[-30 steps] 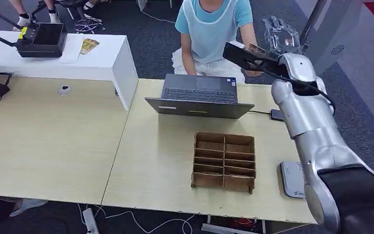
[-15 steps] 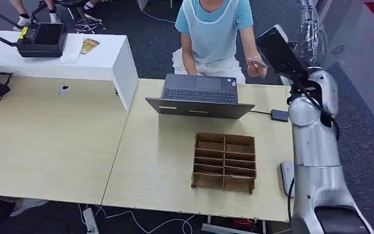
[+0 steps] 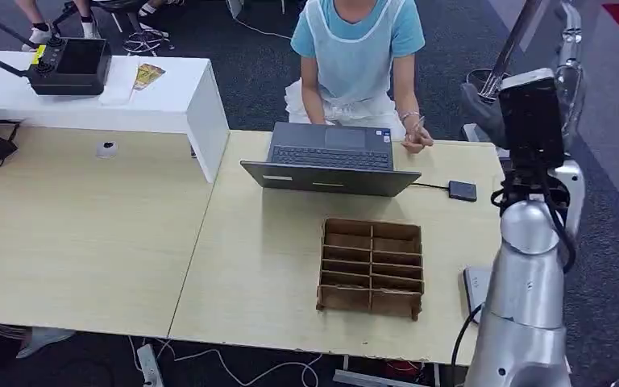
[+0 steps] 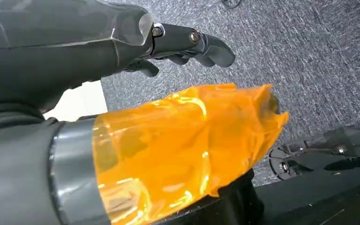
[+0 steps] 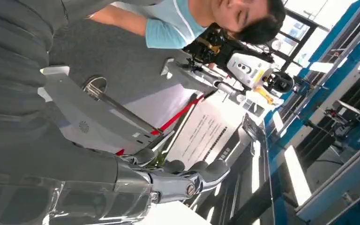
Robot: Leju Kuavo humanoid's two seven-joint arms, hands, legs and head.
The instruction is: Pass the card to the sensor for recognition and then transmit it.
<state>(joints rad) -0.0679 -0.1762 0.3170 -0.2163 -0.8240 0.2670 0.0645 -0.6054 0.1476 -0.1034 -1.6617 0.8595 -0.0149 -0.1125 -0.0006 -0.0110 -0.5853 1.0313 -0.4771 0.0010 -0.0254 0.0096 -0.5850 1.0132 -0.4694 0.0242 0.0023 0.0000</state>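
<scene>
The right hand (image 5: pixel 155 180) is carried high and to the right of the pale wooden table (image 3: pixel 258 266), above the level of the tabletop. In the right wrist view its dark fingers (image 5: pixel 206 169) lie extended with nothing visible between them, so the hand is judged to be unloaded and loosely spread. The left hand (image 4: pixel 98 61) hangs beside the body over grey carpet. Its fingers (image 4: pixel 201 42) are gently curved and stand apart from the thick thumb, which is wrapped in orange translucent film (image 4: pixel 183 145), and it holds nothing. A small thin pale card (image 3: pixel 417 126), too small to confirm with certainty, is pinched in the hand of a seated person in a light blue top (image 3: pixel 355 48). That hand (image 3: pixel 415 142) rests at the far table edge, just beside the open dark grey laptop (image 3: pixel 330 161). A small dark flat box (image 3: pixel 461 190) lies near the laptop and is joined to it by a cable. A pale grey flat device (image 3: pixel 474 292) lies at the near right edge, partly behind the right arm. Which of these two is the sensor cannot be determined. Both are placed on the right side of the table, probably so that they fall within reach of the right arm. A brown cardboard tray with divided compartments (image 3: pixel 371 266) stands in front of the laptop. Since the card is with the person and not with the robot, the sensor pass is judged not to be in progress at this moment.
</scene>
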